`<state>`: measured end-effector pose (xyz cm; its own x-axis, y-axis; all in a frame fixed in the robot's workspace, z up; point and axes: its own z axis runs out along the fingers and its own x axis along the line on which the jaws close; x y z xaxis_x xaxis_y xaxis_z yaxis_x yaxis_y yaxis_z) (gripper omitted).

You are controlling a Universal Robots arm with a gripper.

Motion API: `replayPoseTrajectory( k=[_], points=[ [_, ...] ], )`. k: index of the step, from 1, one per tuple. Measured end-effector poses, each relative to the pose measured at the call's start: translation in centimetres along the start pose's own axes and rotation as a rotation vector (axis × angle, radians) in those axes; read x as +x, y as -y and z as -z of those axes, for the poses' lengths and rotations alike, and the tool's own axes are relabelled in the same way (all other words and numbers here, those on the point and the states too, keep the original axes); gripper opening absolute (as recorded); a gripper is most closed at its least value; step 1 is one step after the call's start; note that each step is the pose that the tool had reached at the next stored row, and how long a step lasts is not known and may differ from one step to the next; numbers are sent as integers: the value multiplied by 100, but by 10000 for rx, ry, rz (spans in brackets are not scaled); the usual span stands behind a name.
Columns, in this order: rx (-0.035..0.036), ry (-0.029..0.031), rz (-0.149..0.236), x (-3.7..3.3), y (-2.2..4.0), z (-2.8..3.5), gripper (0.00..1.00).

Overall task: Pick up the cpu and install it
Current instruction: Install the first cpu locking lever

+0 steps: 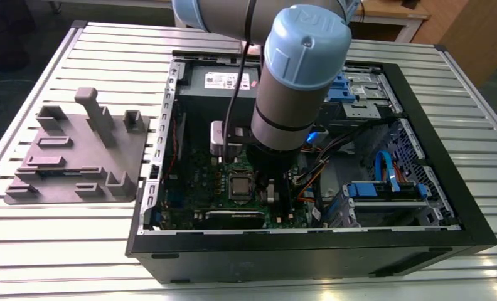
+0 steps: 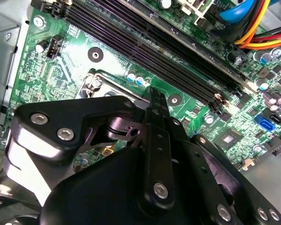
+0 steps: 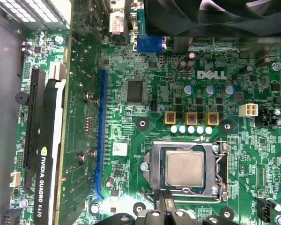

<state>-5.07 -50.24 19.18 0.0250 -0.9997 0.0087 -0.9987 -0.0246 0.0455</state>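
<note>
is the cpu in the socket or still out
In. In the first wrist view the cpu lies flat inside the silver socket frame on the motherboard, its grey top showing.

In the exterior view the arm hides the middle of the motherboard, and the end effector's tips are lost in shadow below it. The computer case is wholly in frame. In the second wrist view the end effector body covers most of the socket frame — whether its fingers are parted cannot be told. In the first wrist view the bottom edge crops the end effector, which overlaps the lower rim of the socket frame around the cpu — contact cannot be told.
</note>
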Motion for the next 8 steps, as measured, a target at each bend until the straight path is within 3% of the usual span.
replayPoseTrajectory(
  k=[8],
  points=[
    [2, -4, 96, 0, 14, -39, 11]
  ],
)
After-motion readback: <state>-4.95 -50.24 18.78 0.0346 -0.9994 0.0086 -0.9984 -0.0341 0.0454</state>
